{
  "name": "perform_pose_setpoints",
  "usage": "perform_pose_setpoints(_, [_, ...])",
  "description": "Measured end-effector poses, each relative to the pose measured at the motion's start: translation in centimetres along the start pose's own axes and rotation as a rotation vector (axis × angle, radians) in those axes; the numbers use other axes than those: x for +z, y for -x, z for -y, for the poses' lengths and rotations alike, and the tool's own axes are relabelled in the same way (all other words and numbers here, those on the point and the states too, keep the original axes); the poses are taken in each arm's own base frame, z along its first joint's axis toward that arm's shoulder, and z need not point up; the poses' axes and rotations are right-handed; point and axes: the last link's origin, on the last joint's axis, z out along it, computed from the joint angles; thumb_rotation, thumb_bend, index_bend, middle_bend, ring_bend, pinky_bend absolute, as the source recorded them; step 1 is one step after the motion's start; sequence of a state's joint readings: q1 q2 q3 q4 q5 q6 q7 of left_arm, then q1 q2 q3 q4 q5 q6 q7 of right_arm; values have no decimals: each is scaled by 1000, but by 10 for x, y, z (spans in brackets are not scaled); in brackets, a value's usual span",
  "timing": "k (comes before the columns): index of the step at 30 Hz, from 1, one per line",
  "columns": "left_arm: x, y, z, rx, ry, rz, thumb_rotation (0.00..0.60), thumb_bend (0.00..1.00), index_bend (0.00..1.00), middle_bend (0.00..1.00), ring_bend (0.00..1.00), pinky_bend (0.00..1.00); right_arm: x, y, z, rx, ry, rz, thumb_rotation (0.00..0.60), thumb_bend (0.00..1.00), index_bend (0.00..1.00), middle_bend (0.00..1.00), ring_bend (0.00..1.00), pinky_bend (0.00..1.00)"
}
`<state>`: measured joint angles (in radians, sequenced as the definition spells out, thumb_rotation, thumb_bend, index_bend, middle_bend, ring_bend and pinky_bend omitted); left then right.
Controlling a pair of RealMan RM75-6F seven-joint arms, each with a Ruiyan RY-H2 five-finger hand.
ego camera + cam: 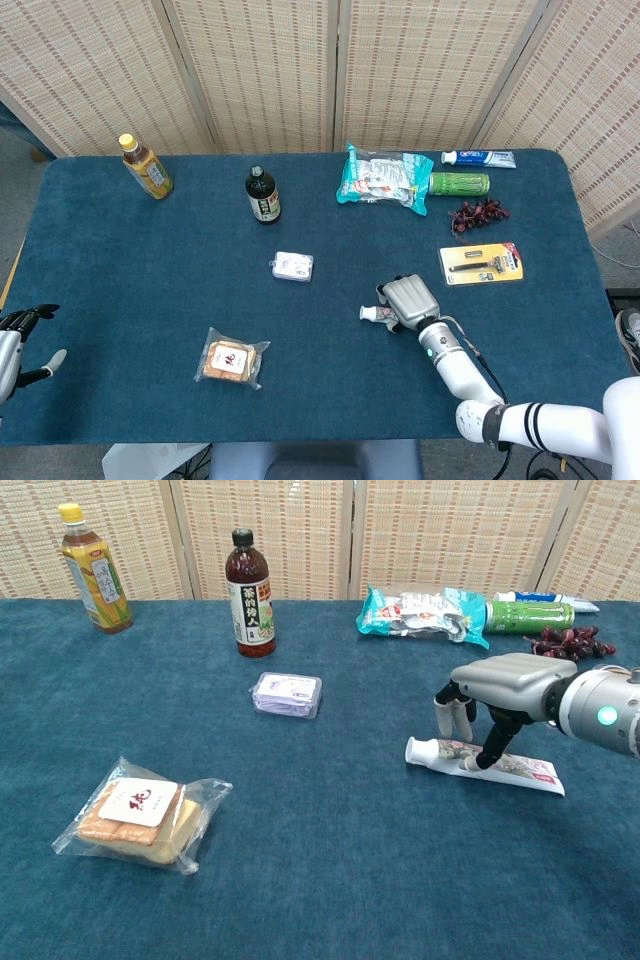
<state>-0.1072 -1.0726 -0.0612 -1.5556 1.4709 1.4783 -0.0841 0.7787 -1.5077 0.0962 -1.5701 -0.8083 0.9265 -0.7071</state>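
The right hand (497, 692) is positioned directly over the toothpaste tube (485, 763), palm down; its fingers (487, 752) straddle the tube and touch it without lifting it — the tube lies flat on the blue table (120, 270), cap end toward the small purple box (287, 694). Relative to the tube, the razor pack (482, 263) lies just beyond and to the right, the snack bag (382, 179) well beyond it. The left hand (14, 341) hangs off the table's left edge, well apart from the tube — fingers apart, holding nothing.
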Motion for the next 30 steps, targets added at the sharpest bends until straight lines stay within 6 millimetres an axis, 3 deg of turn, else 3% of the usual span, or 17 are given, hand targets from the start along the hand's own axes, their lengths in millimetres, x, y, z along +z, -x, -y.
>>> perform_pose_setpoints(9, [-1,0,3,-3,-11,-5,600,219,248,341,297,311,7,5,6,-4,4,27,600,268,448,497,354,418])
perform_pose_setpoints(14, [-1,1,4,-4,-14,-3,600,219,248,341,297,311,8,9,7,-6,6,44,600,338,453,497,361,419])
perform_pose_setpoints(24, [-3,2,8,-8,-28,-7,600,219,247,340,296,311,10,12,8,0,15,64,600,372,492,524,382,419])
perform_pose_setpoints(30, [-4,1,9,-10,-29,-7,600,219,247,339,296,312,8,13,10,2,4,70,600,565,564,579,425,422])
